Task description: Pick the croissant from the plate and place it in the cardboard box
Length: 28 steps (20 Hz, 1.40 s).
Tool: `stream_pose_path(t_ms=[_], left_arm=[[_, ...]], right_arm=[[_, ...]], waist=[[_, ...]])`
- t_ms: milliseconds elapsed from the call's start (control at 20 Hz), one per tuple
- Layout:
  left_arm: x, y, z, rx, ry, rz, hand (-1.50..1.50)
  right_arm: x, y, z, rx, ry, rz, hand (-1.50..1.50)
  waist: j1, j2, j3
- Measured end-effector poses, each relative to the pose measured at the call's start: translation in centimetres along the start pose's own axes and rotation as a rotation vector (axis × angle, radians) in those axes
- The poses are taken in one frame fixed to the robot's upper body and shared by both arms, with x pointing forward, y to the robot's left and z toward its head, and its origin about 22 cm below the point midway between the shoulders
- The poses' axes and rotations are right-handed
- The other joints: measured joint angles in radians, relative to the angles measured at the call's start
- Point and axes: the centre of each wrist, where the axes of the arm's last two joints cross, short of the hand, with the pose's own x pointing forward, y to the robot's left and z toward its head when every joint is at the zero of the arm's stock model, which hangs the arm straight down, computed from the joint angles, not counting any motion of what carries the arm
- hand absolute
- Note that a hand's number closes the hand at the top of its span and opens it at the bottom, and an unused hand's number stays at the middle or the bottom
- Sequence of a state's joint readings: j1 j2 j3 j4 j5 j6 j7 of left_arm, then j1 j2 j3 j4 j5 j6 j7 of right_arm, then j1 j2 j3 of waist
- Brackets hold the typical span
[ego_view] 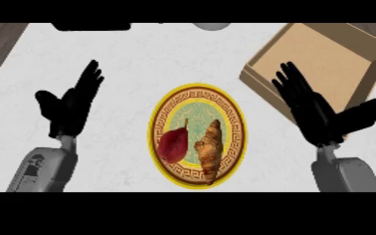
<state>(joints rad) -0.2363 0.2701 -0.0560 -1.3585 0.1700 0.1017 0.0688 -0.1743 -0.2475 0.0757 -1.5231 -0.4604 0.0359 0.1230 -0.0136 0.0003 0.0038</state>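
Here a red fruit (172,147) lies close beside the croissant (210,150) on the plate (197,90).

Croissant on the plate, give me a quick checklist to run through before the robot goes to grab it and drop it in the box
1. Croissant in plain view on the plate, nothing covering it: ok.
2. Right hand open with fingers straight, holding nothing: ok.
3. Left hand open and away from the plate, out of the path: ok.
4. Red fruit lies close beside the croissant on its left; whether they touch: cannot tell. It could get nudged.
5. Cardboard box open on top, visible inside bare: ok.
6. Right hand lined up over the croissant: not ok, it is over the box's near edge, off to the right of the plate.
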Motion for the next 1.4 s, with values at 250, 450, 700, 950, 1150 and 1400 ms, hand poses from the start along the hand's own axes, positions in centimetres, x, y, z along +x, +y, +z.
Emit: stream_pose_path(t_ms=[250, 450, 700, 950, 1150, 1400], left_arm=[[-0.3, 3.7, 0.4, 0.115, 0.022, -0.187, 0.0], [-0.5, 6.1, 0.9, 0.163, 0.048, -0.309, 0.0], [-1.7, 8.5, 2.5, 0.25, 0.089, -0.396, 0.0], [-1.6, 9.0, 3.0, 0.271, 0.1, -0.424, 0.0], [-1.8, 9.2, 3.3, 0.275, 0.101, -0.434, 0.0], [-1.6, 9.2, 3.2, 0.264, 0.093, -0.435, 0.0]], right_arm=[[0.8, 3.1, -0.8, 0.022, 0.061, 0.186, -1.5], [2.4, 3.2, -1.0, 0.148, 0.102, 0.646, -1.5], [0.2, 4.9, 2.2, 0.185, 0.142, 0.819, -1.5], [0.0, 4.7, 3.4, 0.249, 0.063, 0.825, -1.5], [2.5, 4.6, 2.2, 0.304, 0.064, 1.016, -1.5], [5.1, 5.9, 0.2, 0.429, 0.194, 1.239, -1.5]], waist=[[0.019, -0.004, -0.004], [0.068, -0.014, -0.023], [0.031, -0.008, -0.01], [0.019, -0.004, -0.006], [0.022, -0.002, -0.005], [0.032, 0.0, -0.006]])
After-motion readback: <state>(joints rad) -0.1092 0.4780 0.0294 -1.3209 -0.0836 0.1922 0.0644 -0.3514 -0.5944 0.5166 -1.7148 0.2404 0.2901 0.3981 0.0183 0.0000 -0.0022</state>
